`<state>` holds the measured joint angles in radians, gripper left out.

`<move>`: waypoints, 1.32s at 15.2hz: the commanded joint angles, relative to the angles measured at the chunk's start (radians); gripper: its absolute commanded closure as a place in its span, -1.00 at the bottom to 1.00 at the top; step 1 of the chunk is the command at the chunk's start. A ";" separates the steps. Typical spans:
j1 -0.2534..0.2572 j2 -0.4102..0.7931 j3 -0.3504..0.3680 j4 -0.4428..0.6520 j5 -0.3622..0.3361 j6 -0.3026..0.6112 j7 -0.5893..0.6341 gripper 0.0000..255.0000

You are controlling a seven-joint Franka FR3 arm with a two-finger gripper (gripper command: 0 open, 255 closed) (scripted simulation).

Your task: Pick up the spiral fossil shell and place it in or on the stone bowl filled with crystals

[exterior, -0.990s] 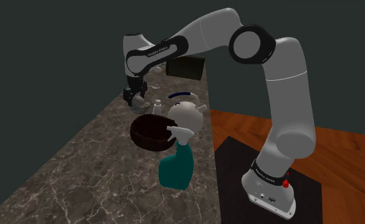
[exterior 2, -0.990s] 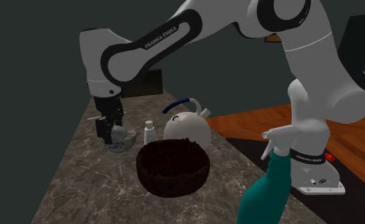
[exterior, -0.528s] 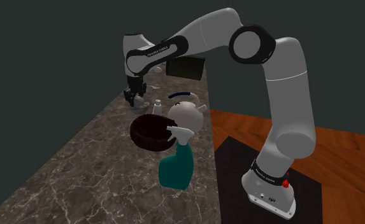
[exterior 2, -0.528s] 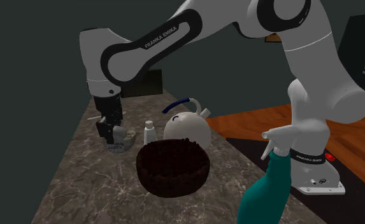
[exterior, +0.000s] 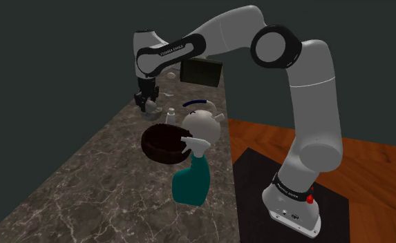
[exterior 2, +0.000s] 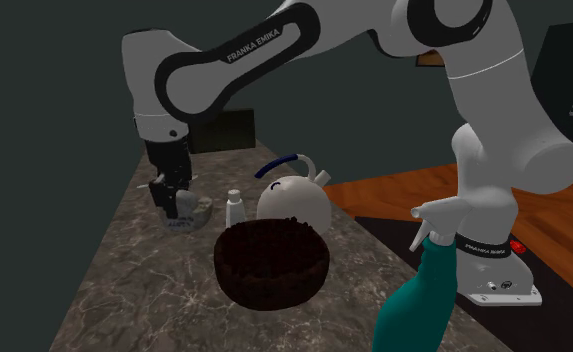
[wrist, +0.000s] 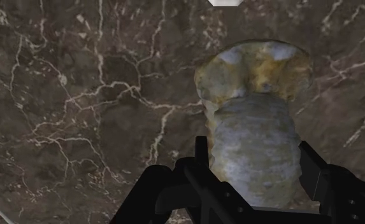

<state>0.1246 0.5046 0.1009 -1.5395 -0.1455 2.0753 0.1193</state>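
The fossil shell (wrist: 257,121) is pinched between the gripper's (wrist: 254,162) two fingers, which are spread only as wide as the shell itself. It's held right down by the counter (exterior 2: 124,290) surface near the far end. Whether it's lifted clear can't be told. A small bottle (exterior 2: 235,210) is seen just beside it, and the dark bowl (exterior 2: 269,285) is parked nearer the counter's middle.

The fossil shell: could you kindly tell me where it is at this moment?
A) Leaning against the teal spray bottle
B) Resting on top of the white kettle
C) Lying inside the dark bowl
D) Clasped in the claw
D: in the wrist view the fossil shell sits clasped on both sides by the claw, with the marble counter behind it.
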 commanded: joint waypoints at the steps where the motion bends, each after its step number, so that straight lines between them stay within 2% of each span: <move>1: 0.000 -0.009 0.001 0.013 0.002 -0.022 -0.002 1.00; 20: 0.004 -0.055 0.007 0.200 0.016 -0.253 -0.026 1.00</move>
<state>0.1306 0.4510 0.1082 -1.3529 -0.1307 1.8361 0.0983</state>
